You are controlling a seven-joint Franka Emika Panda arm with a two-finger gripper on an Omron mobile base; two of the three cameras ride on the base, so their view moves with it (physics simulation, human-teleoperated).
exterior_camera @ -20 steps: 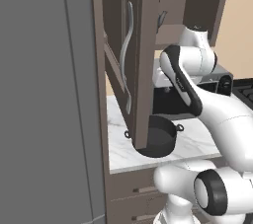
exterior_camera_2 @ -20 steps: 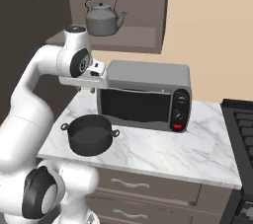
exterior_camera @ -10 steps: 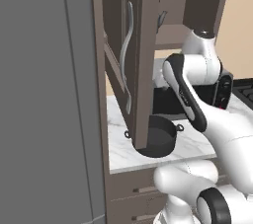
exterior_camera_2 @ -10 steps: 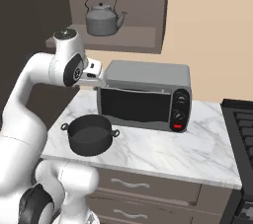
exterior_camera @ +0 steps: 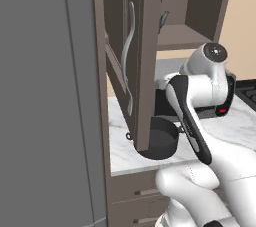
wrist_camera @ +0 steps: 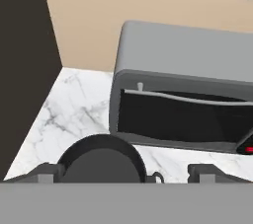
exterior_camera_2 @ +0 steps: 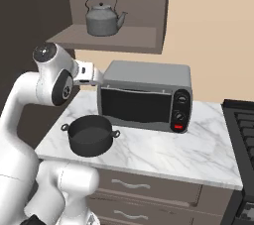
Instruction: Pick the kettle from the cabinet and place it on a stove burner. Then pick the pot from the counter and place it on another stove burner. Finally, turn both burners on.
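Two fingers [wrist_camera: 207, 170] spread wide with nothing between them, poking up at the bottom of the hand view. Nearest thing is the pot [wrist_camera: 101, 160], sitting on the marble desk [wrist_camera: 74, 104] just below and between the fingertips, not touched. Behind it is the toaster oven [wrist_camera: 188, 94], then the tan wall.

From the right base view the kettle [exterior_camera_2: 102, 16] is up on the cabinet [exterior_camera_2: 114, 38] shelf, upright, spout to the right, well above the hand and further back. So the fingers are low and it's high.

My guess on handling: stiff metal, light if empty, smooth domed body that'd probably slip. The arched black handle on top looks like the place to pinch, from the side, so it hangs steady.
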